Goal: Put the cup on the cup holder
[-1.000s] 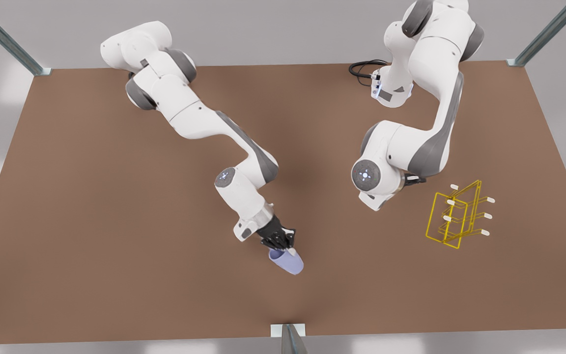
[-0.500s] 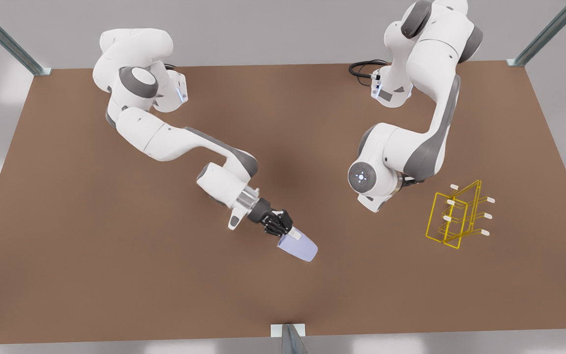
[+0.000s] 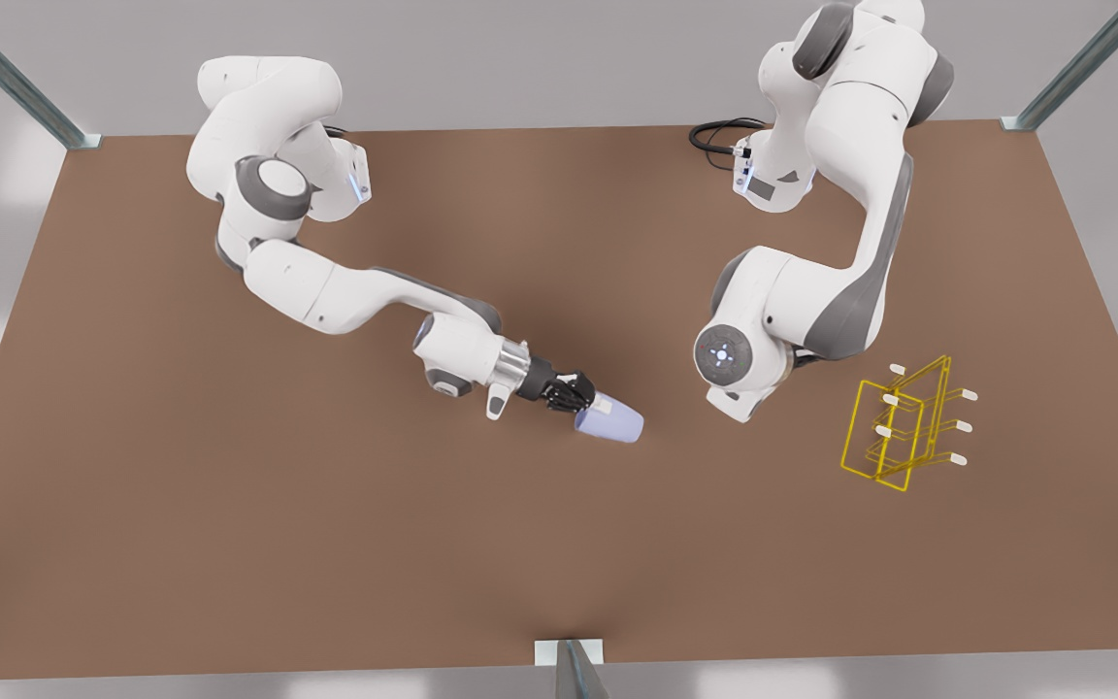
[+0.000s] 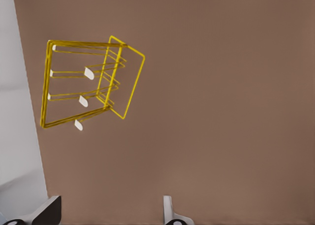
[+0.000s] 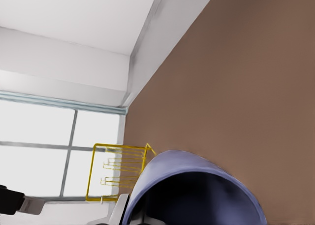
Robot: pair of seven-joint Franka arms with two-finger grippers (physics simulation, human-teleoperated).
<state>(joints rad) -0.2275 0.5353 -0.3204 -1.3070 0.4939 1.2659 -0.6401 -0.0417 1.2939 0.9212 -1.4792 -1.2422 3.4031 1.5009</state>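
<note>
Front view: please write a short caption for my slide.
Right pincer carries the cup toward the cup holder.

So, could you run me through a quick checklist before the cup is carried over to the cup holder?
1. Right gripper shut on the cup: ok.
2. Cup tilted, base pointing toward the cup holder: ok.
3. Cup holder standing upright on the table: ok.
4. Pegs free of other cups: ok.
5. Left gripper open, waiting beside the holder: ok.
6. Left arm out of the cup's path: cannot tell.
</note>
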